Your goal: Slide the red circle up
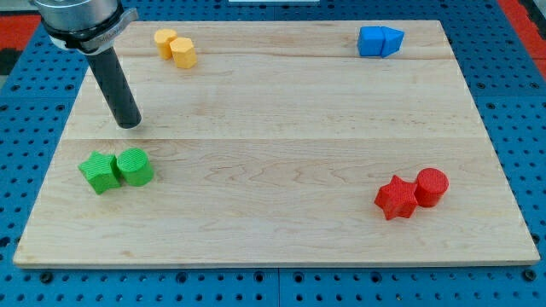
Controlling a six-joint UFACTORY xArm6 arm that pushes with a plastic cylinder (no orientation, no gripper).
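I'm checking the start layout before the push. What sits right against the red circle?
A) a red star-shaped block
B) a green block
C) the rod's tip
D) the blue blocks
A: the red circle touches the red star-shaped block on its left side in the view, while my tip is far off at the view's left, above the green blocks.

No writing, label, brand, number or sign can be read on anything in the camera view.

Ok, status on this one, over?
My tip far left, above green blocks. Red circle lower right, touching red star. Nothing above it.
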